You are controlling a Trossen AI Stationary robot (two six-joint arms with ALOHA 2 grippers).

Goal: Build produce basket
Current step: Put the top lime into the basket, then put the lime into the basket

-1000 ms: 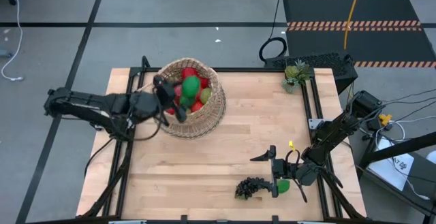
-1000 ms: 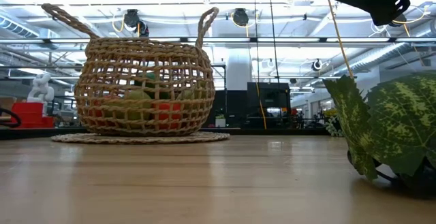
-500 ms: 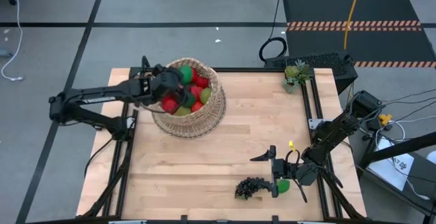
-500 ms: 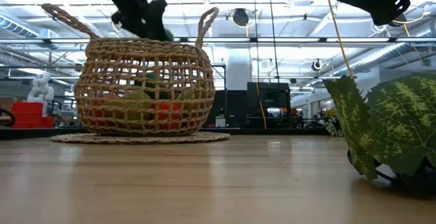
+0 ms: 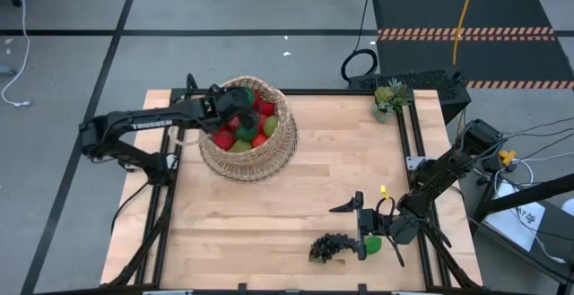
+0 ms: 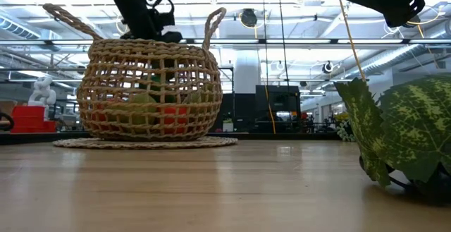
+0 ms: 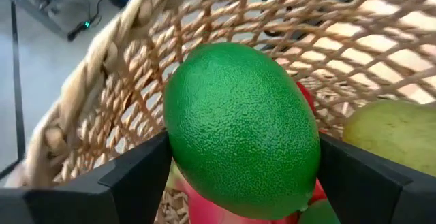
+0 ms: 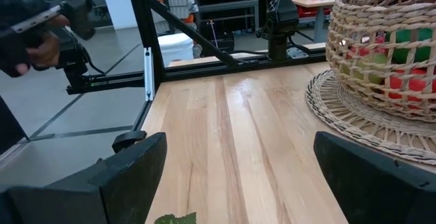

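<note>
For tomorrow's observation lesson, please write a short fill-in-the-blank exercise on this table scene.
1. The left gripper holds a green ____ between its fingers.
2. It holds it over the wicker ____.
3. The grape bunch lies on the ____, near the right gripper.
4. The right gripper's fingers are ____.

Missing words: lime; basket; table; open

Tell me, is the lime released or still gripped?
Gripped. The lime sits between the left gripper fingers, inside the basket rim.
</note>
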